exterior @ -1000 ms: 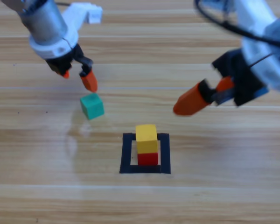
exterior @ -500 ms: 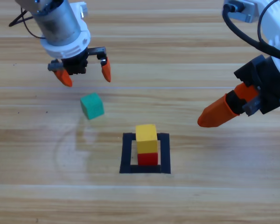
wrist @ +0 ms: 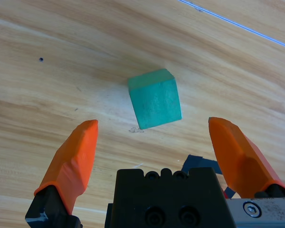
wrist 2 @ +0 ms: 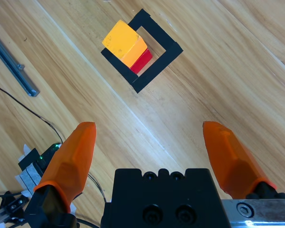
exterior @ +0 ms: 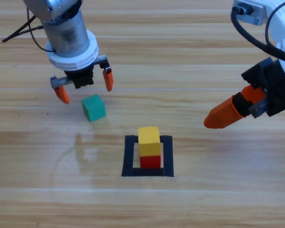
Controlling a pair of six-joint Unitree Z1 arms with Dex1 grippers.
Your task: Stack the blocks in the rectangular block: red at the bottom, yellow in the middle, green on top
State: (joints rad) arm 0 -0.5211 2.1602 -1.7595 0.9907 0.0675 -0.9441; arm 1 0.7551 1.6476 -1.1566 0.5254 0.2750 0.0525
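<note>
On the wooden table (exterior: 218, 190) I count three cubes: the yellow cube (exterior: 148, 141) stacked on the red cube (exterior: 150, 161), mostly hidden, inside the black tape square (exterior: 128, 159), and the green cube (exterior: 93, 107) alone at ten o'clock from it. My left gripper (exterior: 84, 86) hovers spread above the green one, my right gripper (wrist 2: 152, 156) spread, empty. No writing shows.
</note>
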